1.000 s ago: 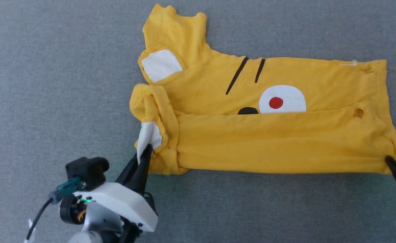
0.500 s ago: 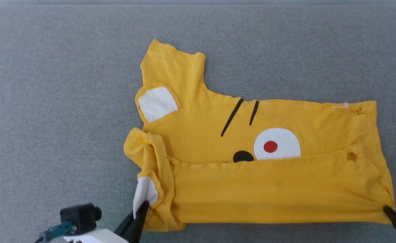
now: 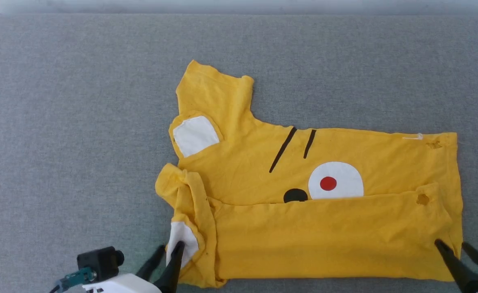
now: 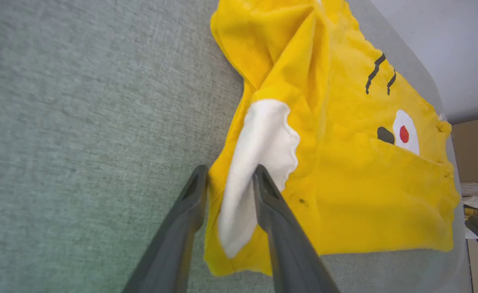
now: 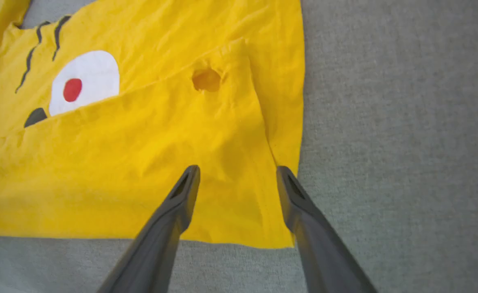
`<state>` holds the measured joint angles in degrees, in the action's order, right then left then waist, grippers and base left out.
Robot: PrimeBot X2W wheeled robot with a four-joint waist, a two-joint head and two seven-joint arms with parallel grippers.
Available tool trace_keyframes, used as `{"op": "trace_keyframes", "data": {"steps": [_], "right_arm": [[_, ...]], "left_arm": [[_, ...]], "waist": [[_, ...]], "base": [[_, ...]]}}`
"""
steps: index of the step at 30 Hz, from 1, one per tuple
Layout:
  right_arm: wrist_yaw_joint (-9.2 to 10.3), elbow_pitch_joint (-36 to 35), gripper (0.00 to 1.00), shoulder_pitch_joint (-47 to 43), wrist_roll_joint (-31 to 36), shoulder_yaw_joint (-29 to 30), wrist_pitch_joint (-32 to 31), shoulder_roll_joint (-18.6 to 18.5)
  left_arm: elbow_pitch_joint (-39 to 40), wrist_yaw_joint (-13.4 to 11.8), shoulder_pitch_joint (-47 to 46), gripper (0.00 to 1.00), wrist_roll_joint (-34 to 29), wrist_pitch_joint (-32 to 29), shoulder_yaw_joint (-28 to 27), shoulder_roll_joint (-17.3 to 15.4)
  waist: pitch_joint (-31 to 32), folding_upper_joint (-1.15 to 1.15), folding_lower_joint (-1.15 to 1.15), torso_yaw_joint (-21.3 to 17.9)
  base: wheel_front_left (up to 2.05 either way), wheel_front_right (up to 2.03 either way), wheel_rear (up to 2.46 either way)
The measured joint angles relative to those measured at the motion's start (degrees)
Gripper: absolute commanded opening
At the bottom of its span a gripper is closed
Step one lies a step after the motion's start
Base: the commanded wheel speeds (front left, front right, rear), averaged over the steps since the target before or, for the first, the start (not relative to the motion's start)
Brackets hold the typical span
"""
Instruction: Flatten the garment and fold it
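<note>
Both just released. Left gripper (image 3: 169,246) fingers now stand apart around the white patch (image 4: 263,138); right gripper (image 3: 451,243) fingers are spread over the near right corner. Shirt (image 3: 324,240) lies on the grey mat (image 3: 80,122), near edge folded over. First fold looks set.

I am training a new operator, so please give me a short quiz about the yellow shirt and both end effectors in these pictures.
1. True or false: the garment has its near edge folded up over part of the face print.
2. The right end effector is: A) open at a garment corner, B) shut on a sleeve, C) holding a hanger.
3. What colour is the patch between the left end effector's fingers?
Key: 1 true; 2 A; 3 white.
</note>
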<state>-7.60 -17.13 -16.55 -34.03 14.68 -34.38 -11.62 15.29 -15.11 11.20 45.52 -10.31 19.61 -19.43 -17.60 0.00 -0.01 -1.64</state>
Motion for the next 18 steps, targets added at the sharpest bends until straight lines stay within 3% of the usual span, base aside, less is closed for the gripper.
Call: {"op": "trace_keyframes", "data": {"steps": [8, 12, 18], "right_arm": [[0.0, -5.8, 1.0, 2.3, -1.1, 2.9, 6.2, -3.2], [0.05, -9.1, 1.0, 6.1, 3.2, 4.0, 14.5, -4.8], [0.05, -7.7, 1.0, 10.5, 11.0, 3.0, 26.3, -2.7]], "left_arm": [[7.0, -1.5, 0.0, 1.0, -2.8, 3.4, -3.8, -1.5], [12.1, -4.5, -3.9, 1.0, -10.5, 8.9, -7.0, -3.5], [11.4, -5.6, -13.1, 1.0, -22.8, 13.9, -3.6, -4.2]], "waist": [[-1.1, 0.0, 0.01, -0.2], [-2.5, 0.0, 0.01, -0.2], [-5.1, 0.0, 0.02, 0.0]], "base": [[0.0, 0.0, 0.0], [0.0, 0.0, 0.0], [0.0, 0.0, 0.0]]}}
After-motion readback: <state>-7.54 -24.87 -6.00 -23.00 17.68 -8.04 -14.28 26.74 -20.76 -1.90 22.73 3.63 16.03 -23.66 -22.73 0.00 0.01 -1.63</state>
